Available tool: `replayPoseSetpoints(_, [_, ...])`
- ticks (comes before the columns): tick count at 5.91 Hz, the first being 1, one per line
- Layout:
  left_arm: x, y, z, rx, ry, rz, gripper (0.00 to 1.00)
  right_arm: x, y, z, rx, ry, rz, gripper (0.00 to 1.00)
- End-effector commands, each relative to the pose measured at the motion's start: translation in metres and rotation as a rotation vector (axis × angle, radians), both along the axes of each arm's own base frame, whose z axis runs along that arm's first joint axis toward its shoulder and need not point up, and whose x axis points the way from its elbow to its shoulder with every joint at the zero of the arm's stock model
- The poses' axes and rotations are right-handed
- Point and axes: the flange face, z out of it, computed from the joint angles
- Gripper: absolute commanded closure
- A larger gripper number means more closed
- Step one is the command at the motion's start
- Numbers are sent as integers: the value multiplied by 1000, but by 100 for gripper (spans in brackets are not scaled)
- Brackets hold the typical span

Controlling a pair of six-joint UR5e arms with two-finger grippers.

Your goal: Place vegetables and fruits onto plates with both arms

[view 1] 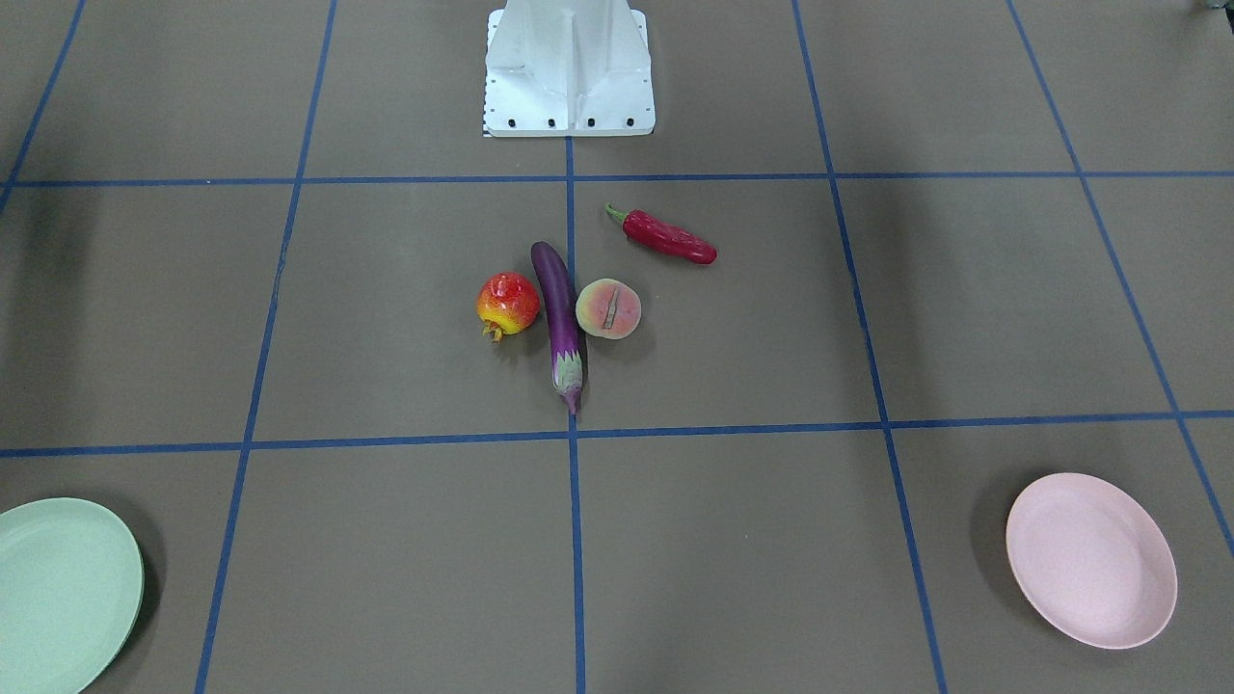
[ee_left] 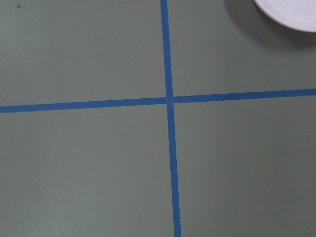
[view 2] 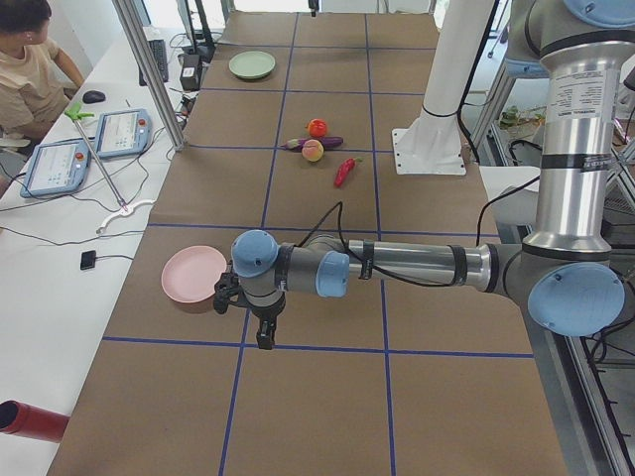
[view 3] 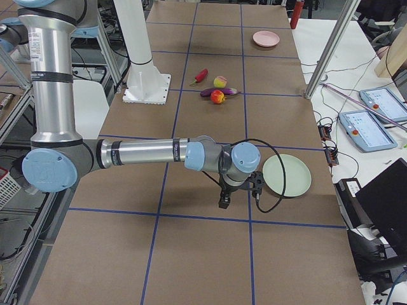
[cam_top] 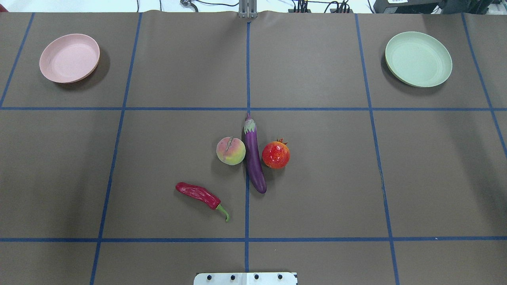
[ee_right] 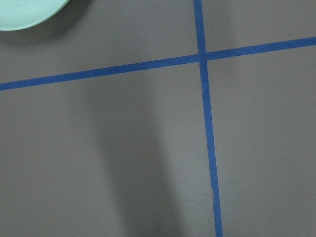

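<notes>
The purple eggplant (cam_top: pixel 254 158) lies at the table's middle, with the peach (cam_top: pixel 231 151) touching its one side and the pomegranate (cam_top: pixel 275 154) its other. The red chili (cam_top: pixel 200 194) lies apart, nearer the robot. The pink plate (cam_top: pixel 69 58) and the mint green plate (cam_top: pixel 418 59) stand bare at the far corners. My left gripper (view 2: pixel 265 337) hangs over the mat beside the pink plate (view 2: pixel 193 278). My right gripper (view 3: pixel 224 200) hangs beside the green plate (view 3: pixel 287 175). Both grippers show only in the side views, so I cannot tell whether they are open or shut.
The white base block (view 1: pixel 569 67) stands at the robot's edge. Blue tape lines (cam_top: pixel 247 109) grid the brown mat. An operator (view 2: pixel 25 59), tablets (view 2: pixel 60 164) and a red bottle (view 2: pixel 30 421) are on the side bench. Metal posts (view 2: pixel 149 64) rise at the table's edge.
</notes>
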Motion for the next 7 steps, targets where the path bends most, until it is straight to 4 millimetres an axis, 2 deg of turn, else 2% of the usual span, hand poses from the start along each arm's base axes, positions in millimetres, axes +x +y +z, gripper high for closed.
replayPoseSetpoints(1, [0, -3, -3, 7, -7, -1, 0, 4, 0, 3, 8, 9, -4, 0])
replayPoseSetpoints(2, [0, -6, -2, 6, -11, 2, 0, 12, 0, 0, 14, 7, 13, 0])
replayPoseSetpoints(4, [0, -3, -9, 20, -8, -1, 0, 15, -10, -17, 50, 7, 20, 0])
replayPoseSetpoints(5, [0, -3, -5, 13, 1, 1, 0, 16, -15, -22, 128, 22, 20, 0])
replayPoseSetpoints(6, [1, -8, -13, 27, 5, 2, 0, 17, -14, -21, 200, 37, 25, 0])
replayPoseSetpoints(7, [7, -11, -27, 59, 76, 13, 0, 16, -4, -14, 222, 25, 25, 0])
